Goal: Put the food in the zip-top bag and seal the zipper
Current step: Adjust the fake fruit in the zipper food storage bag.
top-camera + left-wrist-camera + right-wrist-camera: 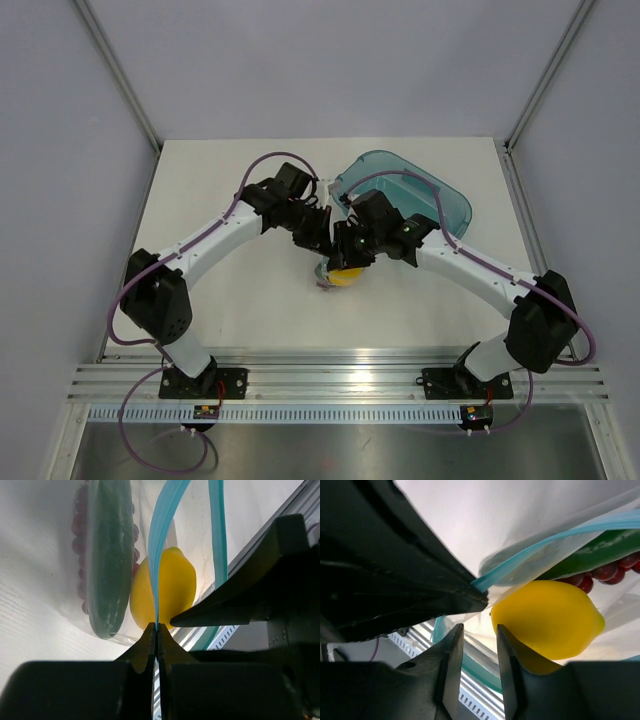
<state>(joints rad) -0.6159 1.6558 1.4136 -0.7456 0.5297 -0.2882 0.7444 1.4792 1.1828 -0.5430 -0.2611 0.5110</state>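
The clear zip-top bag hangs above the table between both arms. Through its film I see the green cucumber, the dark red grapes and the yellow lemon. My left gripper is shut on the light blue zipper; the strip's other side stands apart from it. My right gripper is open just below the pinched zipper, one finger beside the lemon, nothing between the jaws. From above, the lemon and a dark patch of the bag's other contents show beneath the left gripper and the right gripper.
A teal translucent tray lies on the table behind the right arm. The ribbed aluminium rail runs along the near table edge below the bag. Grey walls close in the table on three sides.
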